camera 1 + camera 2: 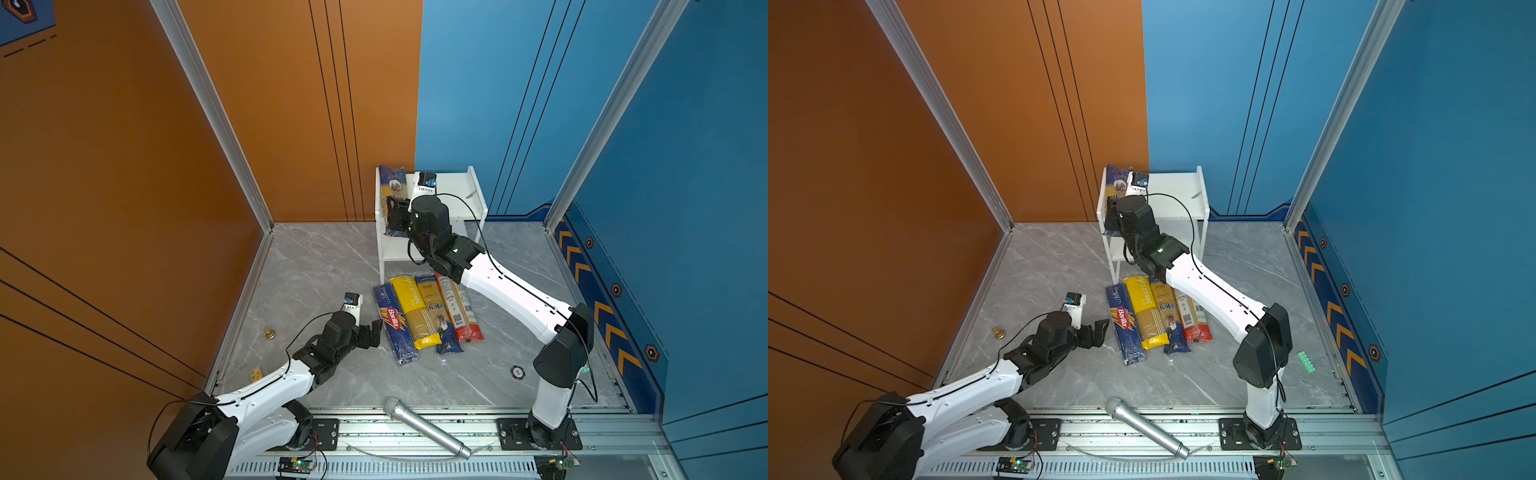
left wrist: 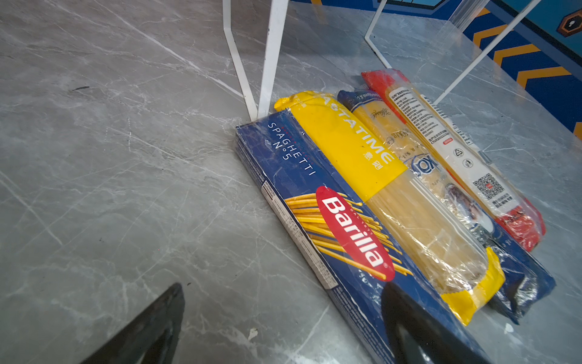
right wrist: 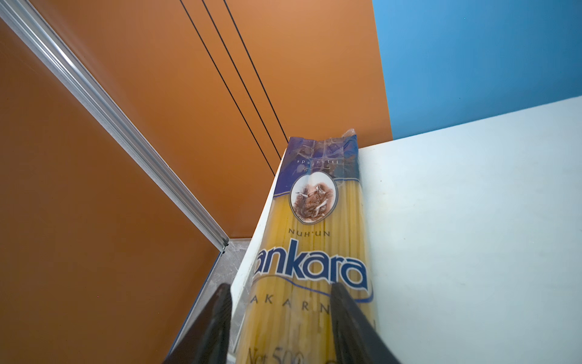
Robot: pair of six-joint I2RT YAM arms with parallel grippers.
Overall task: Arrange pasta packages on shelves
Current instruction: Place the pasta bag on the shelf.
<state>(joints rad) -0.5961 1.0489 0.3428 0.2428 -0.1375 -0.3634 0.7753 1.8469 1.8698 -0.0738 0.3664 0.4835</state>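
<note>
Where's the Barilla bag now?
In both top views the Barilla bag lies flat on the table, beside the yellow bag, nearest the left end effector.

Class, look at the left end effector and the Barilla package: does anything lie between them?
Nothing visible does. The left end effector is open beside the Barilla package, and in the left wrist view one finger reaches over its near corner.

Silver microphone (image 1: 428, 428) lies diagonal over front rail (image 1: 615, 432); brass knob (image 1: 269, 333) on marble tabletop (image 1: 324, 257); black disc (image 1: 516, 372) on it.
</note>
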